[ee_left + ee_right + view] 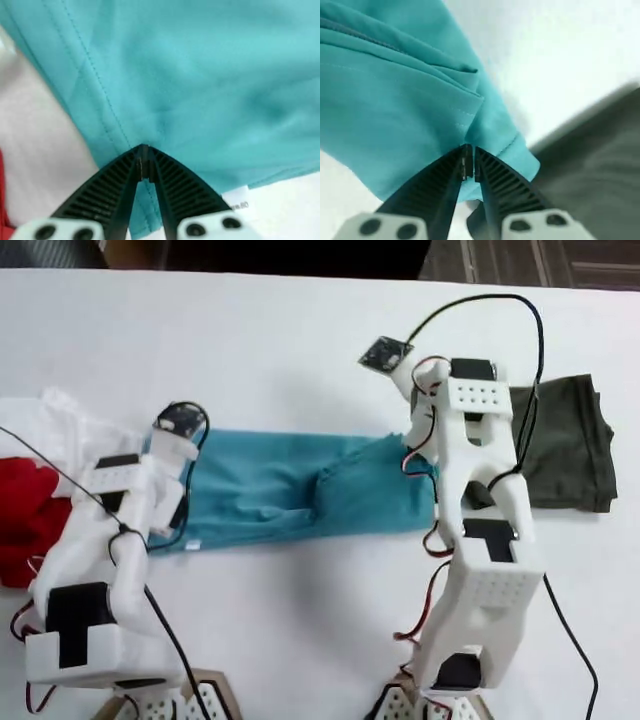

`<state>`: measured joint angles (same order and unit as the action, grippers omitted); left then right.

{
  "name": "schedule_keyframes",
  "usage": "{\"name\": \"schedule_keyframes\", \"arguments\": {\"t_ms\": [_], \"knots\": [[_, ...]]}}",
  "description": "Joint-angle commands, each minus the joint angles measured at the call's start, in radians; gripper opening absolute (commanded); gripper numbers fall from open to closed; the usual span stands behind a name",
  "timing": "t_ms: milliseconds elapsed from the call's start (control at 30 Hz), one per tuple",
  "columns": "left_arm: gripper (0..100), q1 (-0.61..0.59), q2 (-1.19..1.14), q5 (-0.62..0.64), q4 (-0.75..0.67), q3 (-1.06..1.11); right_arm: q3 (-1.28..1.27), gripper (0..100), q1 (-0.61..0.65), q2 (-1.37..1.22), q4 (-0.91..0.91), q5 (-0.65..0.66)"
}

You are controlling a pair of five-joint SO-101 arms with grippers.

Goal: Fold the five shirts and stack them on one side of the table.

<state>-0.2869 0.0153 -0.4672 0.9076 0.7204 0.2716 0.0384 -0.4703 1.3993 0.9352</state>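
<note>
Jaws pinch cloth on both arms: the left gripper (pixel 143 162) grips the teal shirt (pixel 290 490), spread mid-table, at its 9 o'clock end, the right gripper (pixel 469 162) at 3 o'clock, beside the olive shirt (pixel 570 445).

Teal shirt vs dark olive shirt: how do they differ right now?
Shape: the teal shirt is stretched in a long band across the table; the dark olive shirt is a compact folded block beside the right arm. Hold: the left gripper and right gripper each pinch an end of the teal shirt; neither holds the dark olive shirt. Shared: both rest on the table.
</note>
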Motion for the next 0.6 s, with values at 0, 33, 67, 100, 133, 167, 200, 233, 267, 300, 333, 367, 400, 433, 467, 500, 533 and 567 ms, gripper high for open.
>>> {"name": "schedule_keyframes", "arguments": {"t_ms": [0, 33, 67, 100, 133, 167, 200, 233, 267, 300, 333, 367, 400, 433, 467, 500, 533, 567], "knots": [[3, -0.011, -0.002, 0.006, -0.009, -0.012, 0.038, 2.2, 0.065, 0.018, 0.071, -0.046], [3, -0.011, -0.002, 0.006, -0.009, -0.012, 0.040, 2.2, 0.085, 0.018, 0.093, -0.052], [3, -0.011, -0.002, 0.006, -0.009, -0.012, 0.040, 2.2, 0.104, 0.022, 0.113, -0.052], [3, -0.011, -0.002, 0.006, -0.009, -0.012, 0.037, 2.2, 0.127, 0.033, 0.131, -0.054], [3, -0.011, -0.002, 0.006, -0.009, -0.012, 0.034, 2.2, 0.147, 0.048, 0.143, -0.055], [3, -0.011, -0.002, 0.006, -0.009, -0.012, 0.034, 2.2, 0.168, 0.065, 0.153, -0.072], [3, -0.011, -0.002, 0.006, -0.009, -0.012, 0.034, 2.2, 0.188, 0.082, 0.156, -0.094], [3, -0.011, -0.002, 0.006, -0.009, -0.012, 0.034, 2.2, 0.208, 0.097, 0.156, -0.109], [3, -0.011, -0.002, 0.006, -0.009, -0.012, 0.034, 2.2, 0.228, 0.105, 0.156, -0.118], [3, -0.011, -0.002, 0.006, -0.009, -0.012, 0.032, 2.2, 0.246, 0.111, 0.156, -0.126], [3, -0.011, -0.002, 0.006, -0.009, -0.012, 0.026, 2.2, 0.263, 0.114, 0.156, -0.133], [3, -0.011, -0.002, 0.006, -0.009, -0.012, 0.014, 2.2, 0.282, 0.117, 0.156, -0.144], [3, -0.011, -0.002, 0.006, -0.009, -0.012, -0.005, 2.2, 0.302, 0.120, 0.153, -0.150], [3, -0.011, -0.002, 0.006, -0.009, -0.012, -0.025, 2.2, 0.321, 0.122, 0.150, -0.153], [3, -0.011, -0.002, 0.006, -0.009, -0.012, -0.043, 2.2, 0.343, 0.122, 0.148, -0.153], [3, -0.011, -0.002, 0.006, -0.009, -0.012, -0.057, 2.2, 0.363, 0.122, 0.148, -0.153], [3, -0.011, -0.002, 0.006, -0.009, -0.012, -0.071, 2.2, 0.381, 0.122, 0.143, -0.153], [3, -0.011, -0.002, 0.006, -0.009, -0.012, -0.083, 2.2, 0.398, 0.122, 0.142, -0.153]]}}
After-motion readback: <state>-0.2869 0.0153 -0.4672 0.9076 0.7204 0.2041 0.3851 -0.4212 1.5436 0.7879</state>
